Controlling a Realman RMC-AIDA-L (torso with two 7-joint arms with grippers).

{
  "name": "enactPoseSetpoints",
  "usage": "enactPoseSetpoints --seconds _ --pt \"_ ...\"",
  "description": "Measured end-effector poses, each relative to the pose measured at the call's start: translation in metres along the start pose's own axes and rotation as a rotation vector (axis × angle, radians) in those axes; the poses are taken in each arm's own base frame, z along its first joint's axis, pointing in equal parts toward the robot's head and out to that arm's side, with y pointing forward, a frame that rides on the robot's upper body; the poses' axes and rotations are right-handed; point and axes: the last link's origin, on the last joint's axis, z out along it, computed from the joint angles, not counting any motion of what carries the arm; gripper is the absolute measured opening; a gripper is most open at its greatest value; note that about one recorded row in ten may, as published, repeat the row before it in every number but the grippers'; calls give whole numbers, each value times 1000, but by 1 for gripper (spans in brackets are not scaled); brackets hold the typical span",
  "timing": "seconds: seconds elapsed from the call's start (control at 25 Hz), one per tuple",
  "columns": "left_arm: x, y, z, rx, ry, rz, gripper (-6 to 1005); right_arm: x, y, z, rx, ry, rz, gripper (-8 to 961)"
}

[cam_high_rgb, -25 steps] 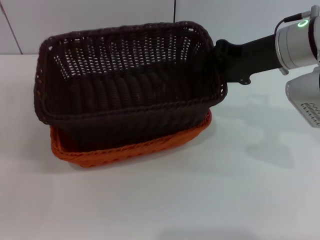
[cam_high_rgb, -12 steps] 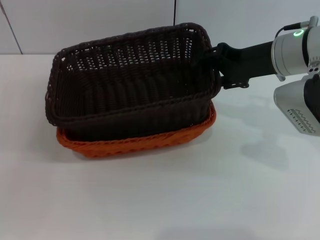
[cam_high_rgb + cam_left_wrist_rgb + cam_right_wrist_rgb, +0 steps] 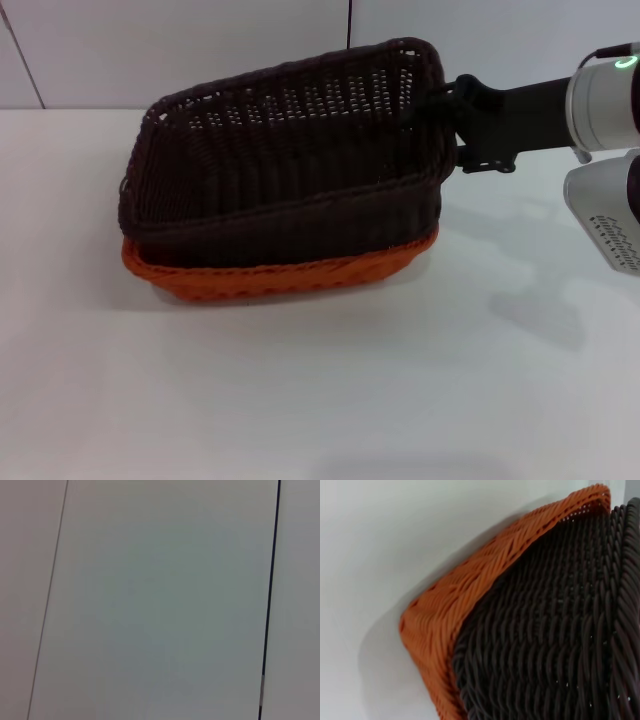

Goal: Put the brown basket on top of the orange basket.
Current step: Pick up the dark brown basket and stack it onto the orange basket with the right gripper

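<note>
The brown basket [image 3: 290, 170] sits tilted inside the orange basket [image 3: 270, 275]. Its left end is low in the orange one and its right end is raised. My right gripper [image 3: 447, 125] reaches in from the right and is part open at the braided rim of that raised right end. The right wrist view looks close along the brown basket's woven side [image 3: 545, 630], with the orange basket's corner [image 3: 445, 615] wrapped around it on the white table. The left gripper is out of view.
Both baskets rest on a white table [image 3: 350, 400] with a pale panelled wall [image 3: 200, 50] behind. The right arm's silver links [image 3: 605, 100] hang over the table's right side. The left wrist view shows only pale panels with a dark seam [image 3: 270, 600].
The brown basket has shifted right and its left end has sunk into the orange basket, so it tilts more. The orange basket slid slightly right. The right arm drew back to the right.
</note>
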Motion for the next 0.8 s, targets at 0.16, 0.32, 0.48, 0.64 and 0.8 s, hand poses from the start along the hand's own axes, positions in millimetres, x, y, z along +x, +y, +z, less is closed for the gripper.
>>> enactPoseSetpoints --seconds 0.16,0.32,0.48,0.64,0.8 --pt "1 -1 1 4 4 1 770 -3 3 -5 -4 19 19 655" --pt "2 0 4 0 9 3 770 -4 4 -11 -5 45 57 656" --pt "2 1 6 -1 5 6 770 -8 3 -13 -2 51 68 657" --pt "2 1 6 0 5 4 770 -9 0 -13 5 59 75 658" --pt "1 1 5 -2 4 3 770 -7 -7 -17 34 68 76 659"
